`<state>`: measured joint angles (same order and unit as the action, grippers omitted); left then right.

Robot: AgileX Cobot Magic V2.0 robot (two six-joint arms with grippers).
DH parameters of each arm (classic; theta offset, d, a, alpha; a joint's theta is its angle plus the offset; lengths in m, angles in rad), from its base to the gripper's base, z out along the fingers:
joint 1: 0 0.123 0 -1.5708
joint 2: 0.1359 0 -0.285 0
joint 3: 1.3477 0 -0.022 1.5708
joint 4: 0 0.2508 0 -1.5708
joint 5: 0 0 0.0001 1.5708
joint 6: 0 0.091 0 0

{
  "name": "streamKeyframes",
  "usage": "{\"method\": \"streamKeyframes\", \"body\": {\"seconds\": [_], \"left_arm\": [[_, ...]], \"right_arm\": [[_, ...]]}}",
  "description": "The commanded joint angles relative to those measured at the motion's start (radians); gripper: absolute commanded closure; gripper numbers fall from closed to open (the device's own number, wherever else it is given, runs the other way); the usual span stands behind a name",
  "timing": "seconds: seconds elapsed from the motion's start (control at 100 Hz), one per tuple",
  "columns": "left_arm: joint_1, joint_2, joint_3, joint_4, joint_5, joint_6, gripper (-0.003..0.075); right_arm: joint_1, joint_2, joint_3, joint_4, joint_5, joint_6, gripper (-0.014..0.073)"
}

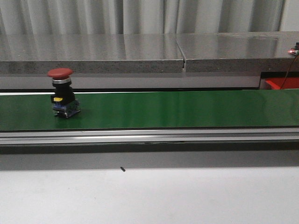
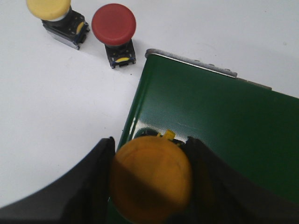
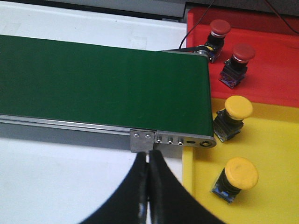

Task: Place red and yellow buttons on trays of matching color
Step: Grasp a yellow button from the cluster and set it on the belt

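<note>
My left gripper (image 2: 150, 142) is shut on a yellow button (image 2: 152, 179), its fingers pressed against both sides of the dark body behind the cap, above the near end of the green belt (image 2: 219, 121). A second yellow button (image 2: 51, 11) and a red button (image 2: 113, 25) stand on the white table beside that end. Another red button (image 1: 61, 91) stands upright on the belt (image 1: 177, 109) at the left of the front view. My right gripper (image 3: 148, 158) is shut and empty, just off the belt's other end (image 3: 103, 84). The red tray (image 3: 275, 74) holds two red buttons (image 3: 218, 29) (image 3: 239, 57). The yellow tray (image 3: 275, 140) holds two yellow buttons (image 3: 233, 114) (image 3: 237, 178).
A grey stone ledge (image 1: 140, 53) runs behind the belt. The belt's metal side rail (image 1: 149, 136) lies along its front, with white table (image 1: 149, 196) before it. A corner of the red tray (image 1: 282, 83) shows at the far right.
</note>
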<state>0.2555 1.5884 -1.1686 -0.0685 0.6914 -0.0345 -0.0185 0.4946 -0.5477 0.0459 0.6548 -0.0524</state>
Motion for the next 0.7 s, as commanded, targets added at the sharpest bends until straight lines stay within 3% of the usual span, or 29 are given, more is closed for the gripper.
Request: {"method": "streamKeyframes", "body": {"seconds": [0.0, 0.22, 0.39, 0.69], "left_arm": [[-0.007, -0.032, -0.025, -0.012, -0.052, 0.013, 0.0534], [-0.007, -0.032, -0.025, -0.025, -0.041, 0.034, 0.0257], [-0.007, -0.037, -0.025, -0.113, -0.033, 0.087, 0.0191], [-0.007, -0.158, -0.025, -0.37, -0.003, 0.271, 0.0195]], "right_arm": [[0.002, 0.001, -0.026, -0.004, -0.068, -0.01, 0.066], [0.002, 0.001, -0.026, -0.004, -0.068, -0.01, 0.066], [0.002, 0.001, -0.026, -0.004, -0.068, -0.01, 0.066], [0.002, 0.001, -0.026, -0.004, -0.068, -0.01, 0.066]]}}
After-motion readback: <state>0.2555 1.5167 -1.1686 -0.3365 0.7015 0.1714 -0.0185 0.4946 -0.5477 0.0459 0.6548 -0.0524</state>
